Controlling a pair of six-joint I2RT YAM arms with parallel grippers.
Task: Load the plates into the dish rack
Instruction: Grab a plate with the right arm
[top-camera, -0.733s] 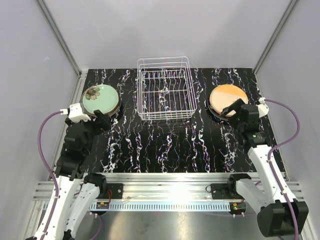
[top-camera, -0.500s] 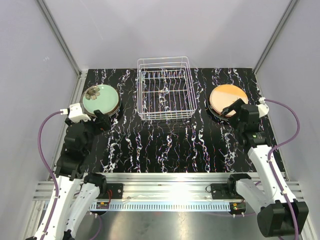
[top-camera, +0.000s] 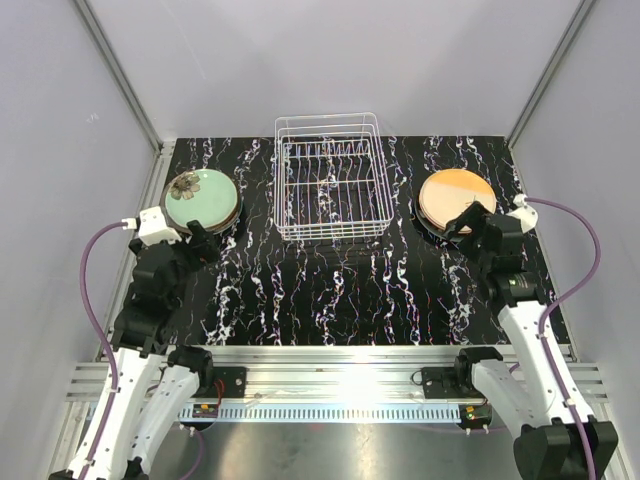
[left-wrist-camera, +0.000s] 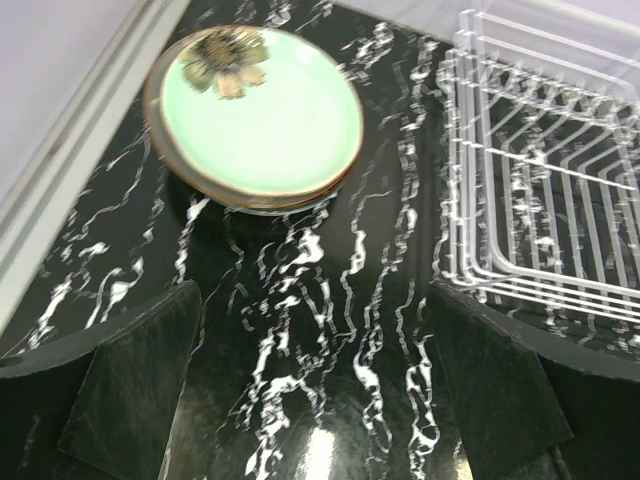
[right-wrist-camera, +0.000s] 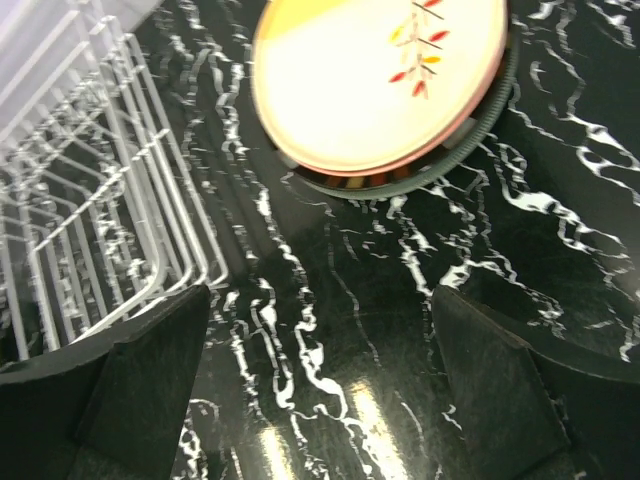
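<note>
Orange plate (right-wrist-camera: 375, 80) hides most of its stack (right-wrist-camera: 478, 140); left gripper (left-wrist-camera: 315, 390), right gripper (right-wrist-camera: 320, 385) gape empty.

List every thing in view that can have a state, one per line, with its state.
rack: upright, no plate visible inside.
green stack: lying flat left of the rack, untouched.
orange stack: lying flat right of the rack, untouched.
left gripper: open, holding nothing.
right gripper: open, holding nothing.

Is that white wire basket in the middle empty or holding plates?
Empty. Only black marbled table shows through the white wire dish rack; the mint-green plate and peach plate lie outside it.
</note>
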